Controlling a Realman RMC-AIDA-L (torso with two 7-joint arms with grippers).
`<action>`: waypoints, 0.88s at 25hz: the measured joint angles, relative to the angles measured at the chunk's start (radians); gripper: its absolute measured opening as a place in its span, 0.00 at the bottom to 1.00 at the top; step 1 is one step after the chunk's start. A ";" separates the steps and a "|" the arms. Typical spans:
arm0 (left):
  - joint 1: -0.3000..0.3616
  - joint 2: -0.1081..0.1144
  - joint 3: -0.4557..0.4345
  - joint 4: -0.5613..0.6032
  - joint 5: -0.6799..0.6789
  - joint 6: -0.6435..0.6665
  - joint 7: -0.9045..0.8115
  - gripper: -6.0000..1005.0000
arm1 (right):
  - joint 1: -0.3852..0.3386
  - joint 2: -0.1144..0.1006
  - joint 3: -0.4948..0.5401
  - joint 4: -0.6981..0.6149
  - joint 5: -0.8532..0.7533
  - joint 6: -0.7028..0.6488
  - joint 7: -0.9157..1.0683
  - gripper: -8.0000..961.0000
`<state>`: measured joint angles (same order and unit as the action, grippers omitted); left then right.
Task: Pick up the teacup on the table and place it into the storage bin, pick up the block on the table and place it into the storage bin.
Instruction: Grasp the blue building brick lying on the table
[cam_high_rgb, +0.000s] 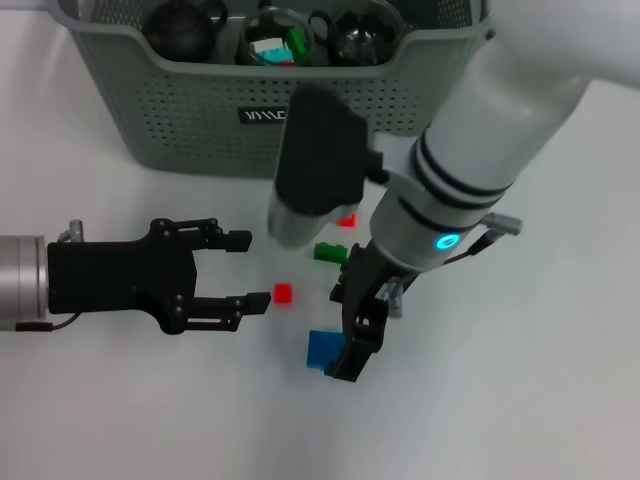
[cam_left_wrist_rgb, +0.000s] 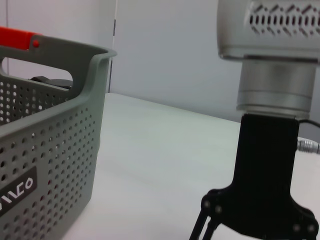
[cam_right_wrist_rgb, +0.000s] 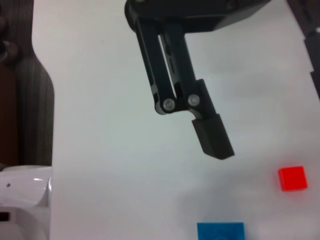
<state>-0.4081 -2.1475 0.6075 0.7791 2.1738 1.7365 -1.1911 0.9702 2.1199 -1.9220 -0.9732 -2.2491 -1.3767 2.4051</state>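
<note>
The right gripper (cam_high_rgb: 352, 335) hangs low over the table (cam_high_rgb: 520, 400), pointed down, and the blue block (cam_high_rgb: 322, 350) lies just beside its tip, on the side toward the left arm. From the right wrist view I see one dark finger (cam_right_wrist_rgb: 212, 135) above the blue block, and the second finger shows in part at the right edge, so this gripper stands wide open; it holds nothing that I can see. I judge that the step in hand is to take this block. To do it well, the arm should shift a little sideways until the block sits between the two fingers, go down until the tips are nearly on the table, and close on two flat opposite faces, not on the corners, because a small block turns easily. The storage bin (cam_high_rgb: 200, 110) stands well beyond the gripper, so the lift must clear its dipped rim. The left gripper (cam_high_rgb: 255, 270) waits to the side, its fingers spread wide and empty, with a small red block (cam_high_rgb: 283, 293) just in front of its tips. I count four loose blocks: one blue, one green (cam_high_rgb: 329, 252), and two red, the second red one (cam_high_rgb: 347, 220) partly hidden under the right arm. I see one bin, with about three dark or glassy round things inside; I find no teacup on the table.
</note>
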 joint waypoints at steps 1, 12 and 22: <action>0.000 0.000 0.000 -0.001 0.000 0.000 0.000 0.76 | 0.005 0.001 -0.017 0.005 0.001 0.012 0.007 0.98; -0.002 0.000 0.000 -0.002 0.000 -0.001 0.001 0.76 | 0.009 0.002 -0.105 0.035 0.043 0.102 0.034 0.98; -0.003 0.000 0.000 -0.004 -0.001 -0.004 0.001 0.76 | 0.010 0.004 -0.142 0.049 0.043 0.153 0.036 0.85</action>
<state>-0.4112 -2.1475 0.6074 0.7747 2.1727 1.7323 -1.1903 0.9798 2.1244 -2.0641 -0.9243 -2.2058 -1.2233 2.4406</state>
